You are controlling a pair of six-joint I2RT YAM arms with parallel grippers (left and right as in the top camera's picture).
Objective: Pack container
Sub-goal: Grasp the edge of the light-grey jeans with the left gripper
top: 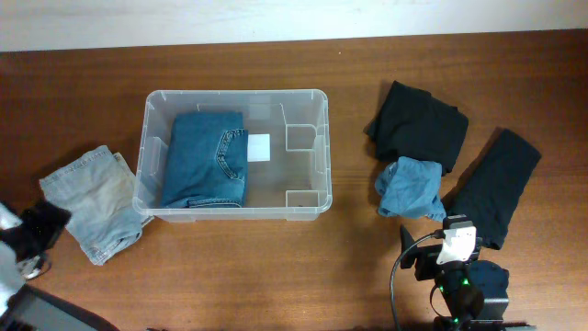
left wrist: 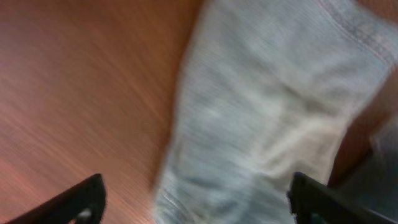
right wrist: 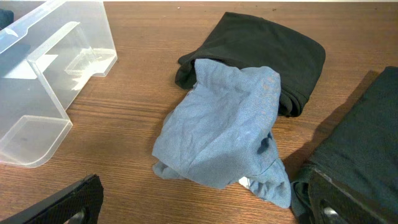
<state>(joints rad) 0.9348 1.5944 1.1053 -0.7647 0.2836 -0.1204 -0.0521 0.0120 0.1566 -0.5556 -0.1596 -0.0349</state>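
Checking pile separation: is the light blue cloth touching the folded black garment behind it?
Touching. The right wrist view shows the light blue cloth draped onto the black garment behind it.

The left wrist view is smeared: the pale jeans (left wrist: 273,118) run off its top and bottom edges, and only the tips of the left pincer (left wrist: 198,202) show. In the right wrist view the container (right wrist: 37,81) is cut by the left edge, the blue cloth (right wrist: 224,130) covers part of a black garment (right wrist: 267,50), and a second black garment (right wrist: 367,149) runs off the right.
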